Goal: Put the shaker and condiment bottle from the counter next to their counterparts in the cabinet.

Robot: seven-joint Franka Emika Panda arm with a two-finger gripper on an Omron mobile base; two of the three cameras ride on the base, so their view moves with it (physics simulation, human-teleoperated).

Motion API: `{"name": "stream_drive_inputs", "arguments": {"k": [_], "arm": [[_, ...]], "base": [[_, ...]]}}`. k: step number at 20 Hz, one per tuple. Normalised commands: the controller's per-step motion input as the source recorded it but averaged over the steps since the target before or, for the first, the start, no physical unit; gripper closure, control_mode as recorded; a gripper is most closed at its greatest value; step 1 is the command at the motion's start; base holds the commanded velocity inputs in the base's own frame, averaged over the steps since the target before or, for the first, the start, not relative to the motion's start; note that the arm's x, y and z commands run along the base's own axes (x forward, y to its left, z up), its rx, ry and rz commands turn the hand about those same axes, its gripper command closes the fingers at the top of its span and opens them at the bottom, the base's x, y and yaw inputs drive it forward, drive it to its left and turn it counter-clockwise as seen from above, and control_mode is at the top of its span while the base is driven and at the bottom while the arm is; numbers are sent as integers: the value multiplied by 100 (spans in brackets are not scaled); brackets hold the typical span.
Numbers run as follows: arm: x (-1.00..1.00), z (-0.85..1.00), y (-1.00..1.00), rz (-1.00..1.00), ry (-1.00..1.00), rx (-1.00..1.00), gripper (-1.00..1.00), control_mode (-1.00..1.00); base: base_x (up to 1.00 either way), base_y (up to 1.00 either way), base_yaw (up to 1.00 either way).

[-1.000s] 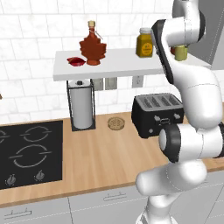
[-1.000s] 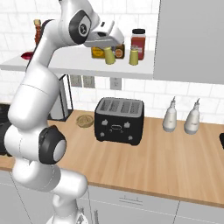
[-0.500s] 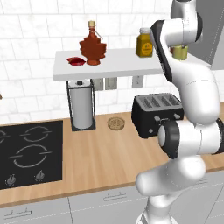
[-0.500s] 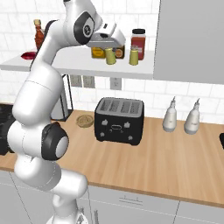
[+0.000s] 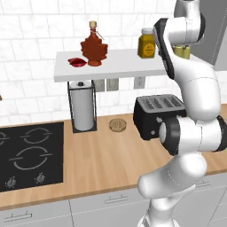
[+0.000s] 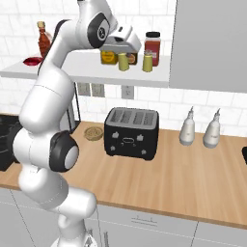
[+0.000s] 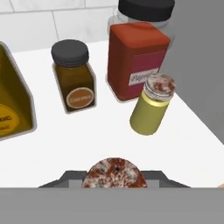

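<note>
My gripper (image 6: 123,53) hangs over the right part of the white cabinet shelf (image 6: 87,72), shut on the yellow-green shaker (image 6: 123,61), which stands upright on the board. The speckled cap of that shaker (image 7: 113,175) sits at the bottom middle of the hand view; the fingertips are hidden there. Its twin shaker (image 6: 147,62) (image 7: 153,109) stands a short way to the right, apart from it. The red-brown maple-leaf condiment bottle (image 5: 93,46) (image 6: 43,39) stands on the shelf's left part, beside the flat red packet (image 5: 76,62).
A mustard-yellow jar (image 5: 146,43), a small brown jar (image 7: 74,83) and a red jar with a dark lid (image 7: 135,61) crowd the shelf behind the shakers. The grey panel (image 6: 212,43) closes the right end. Below are a toaster (image 6: 131,132), a paper-towel roll (image 5: 83,106) and two white bottles (image 6: 187,130).
The gripper and the shaker in it have shifted slightly right, toward the twin shaker, and the hand has dropped a little. Nothing else moved.
</note>
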Motion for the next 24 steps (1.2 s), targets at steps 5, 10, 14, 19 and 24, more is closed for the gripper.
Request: {"name": "stream_drive_inputs", "arguments": {"k": [5, 10, 14, 19, 24], "arm": [[23, -16, 0, 0, 0, 0, 100, -100], [17, -21, -9, 0, 0, 0, 100, -100], [11, -7, -22, 0, 0, 0, 100, -100], [22, -20, -18, 0, 0, 0, 100, -100], [46, -13, -5, 0, -1, 7, 100, -100]], "base": [[0, 0, 0], [0, 0, 0], [0, 0, 0], [0, 0, 0], [0, 0, 0]]}}
